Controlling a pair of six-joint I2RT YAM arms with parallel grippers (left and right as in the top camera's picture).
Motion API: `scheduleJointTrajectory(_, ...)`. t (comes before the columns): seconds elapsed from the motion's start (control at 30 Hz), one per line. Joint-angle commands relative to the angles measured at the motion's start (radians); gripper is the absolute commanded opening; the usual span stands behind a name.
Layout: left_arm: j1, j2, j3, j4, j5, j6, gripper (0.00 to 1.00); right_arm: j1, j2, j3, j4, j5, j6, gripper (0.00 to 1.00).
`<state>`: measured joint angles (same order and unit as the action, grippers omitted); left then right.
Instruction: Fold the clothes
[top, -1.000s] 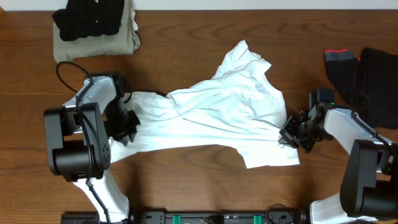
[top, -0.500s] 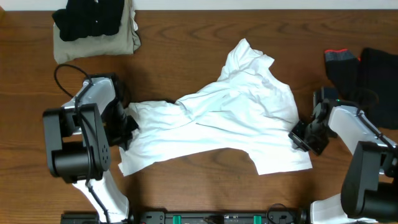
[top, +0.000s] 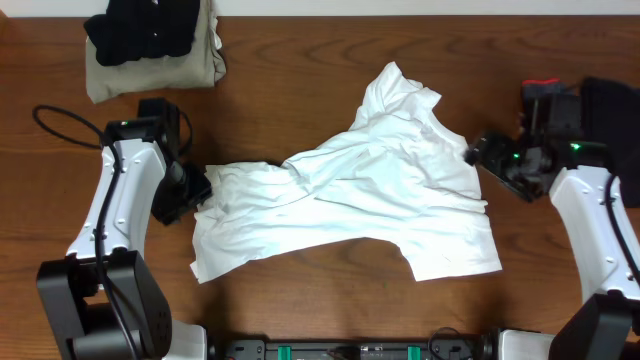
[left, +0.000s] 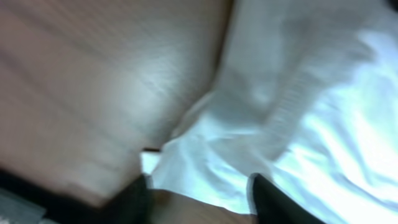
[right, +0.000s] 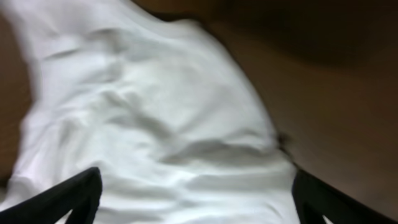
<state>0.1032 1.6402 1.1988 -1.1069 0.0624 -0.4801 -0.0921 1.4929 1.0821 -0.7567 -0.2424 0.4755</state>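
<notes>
Shirt (top: 350, 200) sprawled unfolded across the middle of the table (top: 300, 80), both my grippers empty beside it.

It is thin, soft, light cloth, wrinkled and bunched into a ridge through the middle. I judge it will drape, slide and drag rather than hold any shape, so it is best taken by pinching an edge or a hem corner low against the wood. My left gripper (top: 193, 192) sits at the left edge with its fingers apart. Nothing looks pinched there, though that wrist view is too blurred to be sure. My right gripper (top: 487, 155) stands wide open just off the right edge. The sleeves and collar are lost in the folds, and I can't tell front from back. A black garment (top: 610, 110) at far right is cut off by the frame.
</notes>
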Motion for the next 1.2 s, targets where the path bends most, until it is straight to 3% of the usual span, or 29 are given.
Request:
scheduleJointTrajectory(0.0, 0.002, -0.008, -0.004, 0.013, 0.167, 0.085, 0.68, 0.065, 0.04, 0.015, 0.066, -0.123, -0.056, 0.96)
scheduleJointTrajectory(0.23, -0.052, -0.008, -0.004, 0.037, 0.189, 0.091, 0.69, 0.198, 0.232, 0.187, 0.143, -0.158, -0.042, 0.92)
scheduleJointTrajectory(0.3, -0.073, -0.007, -0.004, 0.055, 0.188, 0.091, 0.83, 0.228, 0.303, 0.258, 0.136, -0.157, -0.042, 0.91)
scheduleJointTrajectory(0.47, -0.109, -0.007, -0.004, 0.093, 0.188, 0.091, 0.92, 0.27, 0.463, 0.38, 0.123, -0.084, 0.016, 0.84)
scheduleJointTrajectory(0.6, -0.108, 0.0, -0.004, 0.115, 0.188, 0.09, 0.93, 0.257, 0.528, 0.387, 0.119, -0.087, 0.087, 0.79)
scheduleJointTrajectory(1.17, -0.108, 0.158, -0.004, 0.217, 0.187, 0.084, 0.93, 0.258, 0.563, 0.387, 0.114, -0.074, 0.101, 0.82)
